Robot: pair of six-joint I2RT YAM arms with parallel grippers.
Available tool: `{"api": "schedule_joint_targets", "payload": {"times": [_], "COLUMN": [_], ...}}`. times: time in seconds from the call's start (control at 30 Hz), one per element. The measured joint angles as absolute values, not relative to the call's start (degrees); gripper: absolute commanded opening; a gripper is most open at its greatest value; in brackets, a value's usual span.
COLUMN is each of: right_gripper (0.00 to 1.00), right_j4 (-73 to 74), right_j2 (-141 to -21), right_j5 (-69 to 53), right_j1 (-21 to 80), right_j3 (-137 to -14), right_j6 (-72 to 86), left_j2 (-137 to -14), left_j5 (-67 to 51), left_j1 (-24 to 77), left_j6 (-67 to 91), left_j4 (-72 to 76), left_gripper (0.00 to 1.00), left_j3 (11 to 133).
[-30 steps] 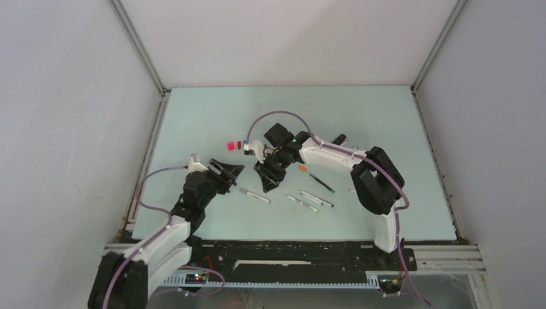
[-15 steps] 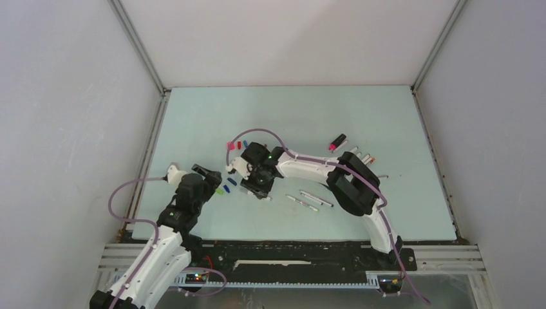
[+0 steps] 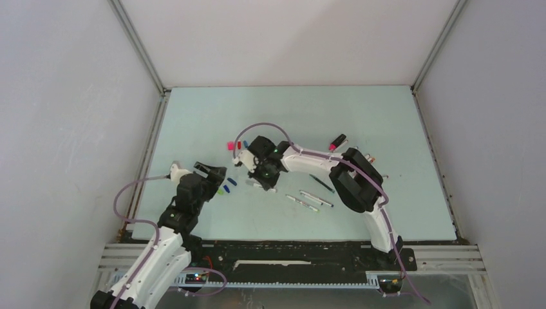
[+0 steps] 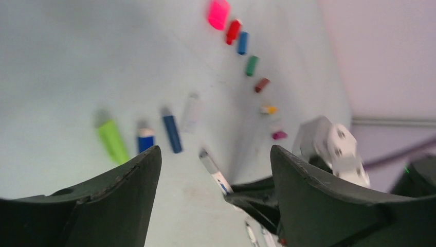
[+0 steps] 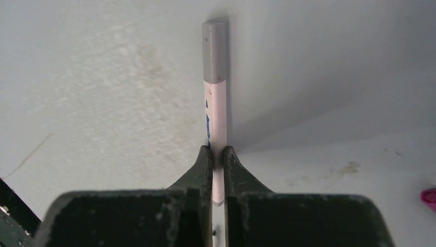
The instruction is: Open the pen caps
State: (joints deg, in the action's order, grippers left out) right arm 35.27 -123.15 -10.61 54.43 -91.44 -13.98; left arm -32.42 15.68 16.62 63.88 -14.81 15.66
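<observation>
Two dark jaws, the ones on your right gripper (image 5: 217, 154), are pinched tight on a thin white pen with blue writing (image 5: 216, 118). Its small grey plastic cap (image 5: 214, 51) sits on the far end, past the jaws, pushed onto the barrel. You cannot tell if the pen lies on the pale green worktop (image 3: 193, 109) or hangs just over it. Your left gripper (image 3: 216, 174) is near, on the cap side of that pen. Its jaws are wide apart with nothing in them.

Four loose caps lie close to the left gripper: a light green plastic cap (image 4: 113, 141), a blue-and-white cap (image 4: 146, 140), a dark blue cap (image 4: 171, 134) and a pale blurry cap (image 4: 191, 110). Further back runs a row of caps. It starts with a fat bright-pink cap (image 4: 219, 14), then a red cap (image 4: 233, 32), a blue cap (image 4: 242, 43) and a green cap (image 4: 251, 66). The smaller ones after that are dark red, yellow and magenta.

To the right of the right gripper lie two grey-white pens (image 3: 302, 202) side by side and a dark thin pen (image 3: 320, 183). A short black highlighter with a pink tip (image 3: 338, 140) lies further back.

From above, the right gripper hides only part of the held pen. More pens (image 3: 369, 158) peek out behind that arm's elbow, partly hidden. A pink thing (image 5: 429, 196) is cut off at the edge of the right wrist view.
</observation>
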Motion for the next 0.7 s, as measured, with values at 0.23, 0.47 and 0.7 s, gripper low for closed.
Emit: {"api": "schedule_joint_targets", "payload": {"times": [0.23,0.47,0.7], "right_gripper": [0.0,0.0,0.0], "right_j4": [35.0,34.37,33.23], "right_j2": [-120.73,-115.24,-113.16], "right_j5": [-20.6,-33.41,-42.41], "right_j1": [45.76,41.23,41.1], "right_j3": [-87.44,-85.01,-85.01], "right_j6": [-13.5,-11.33,-9.43], "left_j2": [-38.44,-49.45,-58.7], "left_j5": [3.9,-4.19,-8.45], "left_j1": [16.62,16.62,16.91], "left_j6": [64.01,65.52,68.16], "left_j4": [4.82,20.21,31.05], "left_gripper": [0.84,0.85,0.84], "left_j3": [10.74,10.44,10.44]}}
